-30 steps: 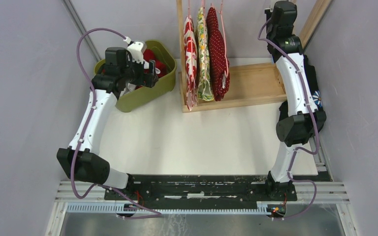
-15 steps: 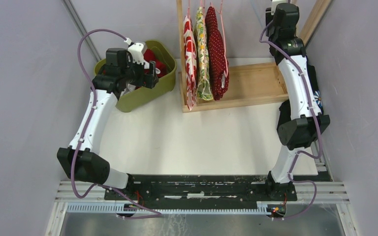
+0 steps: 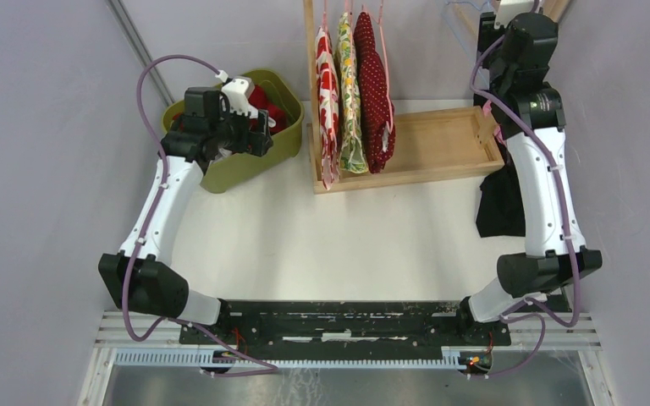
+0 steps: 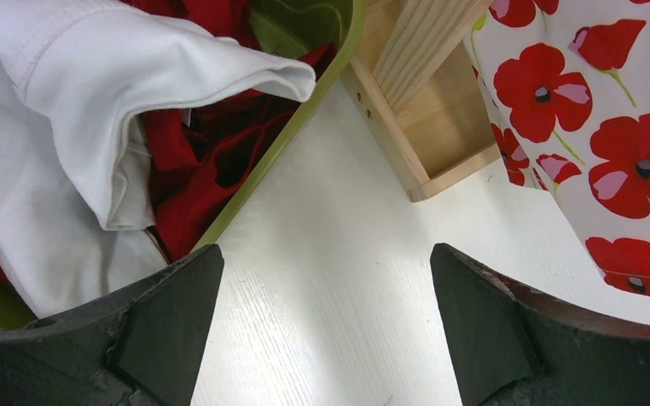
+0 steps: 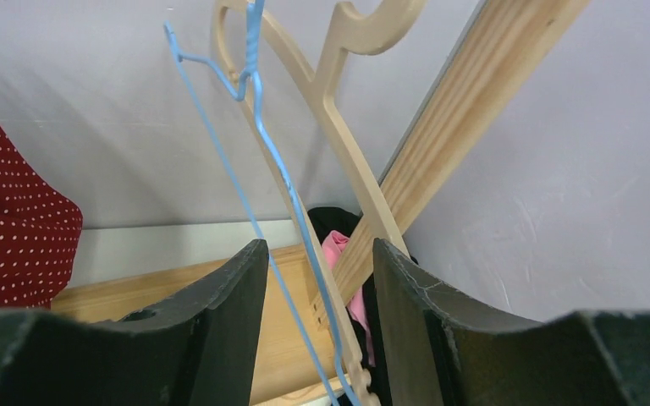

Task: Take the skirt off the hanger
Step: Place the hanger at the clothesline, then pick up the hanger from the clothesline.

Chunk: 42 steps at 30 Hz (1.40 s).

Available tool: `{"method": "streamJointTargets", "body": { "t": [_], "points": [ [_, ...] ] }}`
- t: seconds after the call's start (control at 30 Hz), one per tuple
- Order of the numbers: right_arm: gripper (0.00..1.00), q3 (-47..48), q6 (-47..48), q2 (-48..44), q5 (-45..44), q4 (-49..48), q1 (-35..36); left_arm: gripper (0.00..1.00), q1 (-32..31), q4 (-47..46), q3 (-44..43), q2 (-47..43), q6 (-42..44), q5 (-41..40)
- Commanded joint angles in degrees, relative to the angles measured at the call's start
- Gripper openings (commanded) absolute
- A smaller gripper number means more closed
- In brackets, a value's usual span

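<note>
A black skirt [image 3: 499,203] lies on the table by the right end of the wooden rack's base [image 3: 440,144], partly hidden by my right arm [image 3: 542,169]. The right wrist view shows black cloth with a pink piece [image 5: 338,245] low behind the hangers. A blue wire hanger [image 5: 279,178] and a wooden hanger [image 5: 338,135] pass between the jaws of my right gripper [image 5: 317,245], which stand apart around them. My left gripper [image 4: 326,254] is open and empty beside the green bin [image 3: 262,156].
The bin [image 4: 305,118] holds red clothes [image 4: 195,169] and a white garment [image 4: 51,127]. Poppy-print [image 3: 328,93], green floral [image 3: 351,93] and red dotted [image 3: 377,93] clothes hang on the rack. A slanted rack post [image 5: 457,127] and the grey wall stand close by my right gripper.
My right arm has swung up and to the right, and its jaws have gone from shut to apart. The black skirt now shows beside the rack. The left arm has not moved.
</note>
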State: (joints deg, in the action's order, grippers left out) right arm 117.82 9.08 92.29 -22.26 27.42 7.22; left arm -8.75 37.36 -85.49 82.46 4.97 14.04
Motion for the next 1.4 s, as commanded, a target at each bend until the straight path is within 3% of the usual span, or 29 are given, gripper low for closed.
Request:
{"method": "streamJointTargets", "body": {
  "t": [0.0, 0.47, 0.97, 1.37],
  "points": [
    [0.55, -2.73, 0.7, -5.07, 2.01, -1.56, 0.36, 0.99, -0.09, -2.62, -0.09, -2.55, 0.83, -0.18],
    [0.54, -12.46, 0.8, -16.85, 8.66, 1.73, 7.38, 0.99, -0.05, -3.27, 0.43, -3.27, -0.43, -2.62],
    [0.5, 5.56, -8.31, 0.7, 18.57, 8.13, 14.12, 0.99, -0.09, -2.54, -0.52, -4.69, -4.27, -9.95],
    [0.5, 9.96, -8.62, 0.59, 17.12, 9.25, 16.67, 0.99, -0.09, -2.96, 0.95, -5.0, -4.31, -9.07]
  ]
}}
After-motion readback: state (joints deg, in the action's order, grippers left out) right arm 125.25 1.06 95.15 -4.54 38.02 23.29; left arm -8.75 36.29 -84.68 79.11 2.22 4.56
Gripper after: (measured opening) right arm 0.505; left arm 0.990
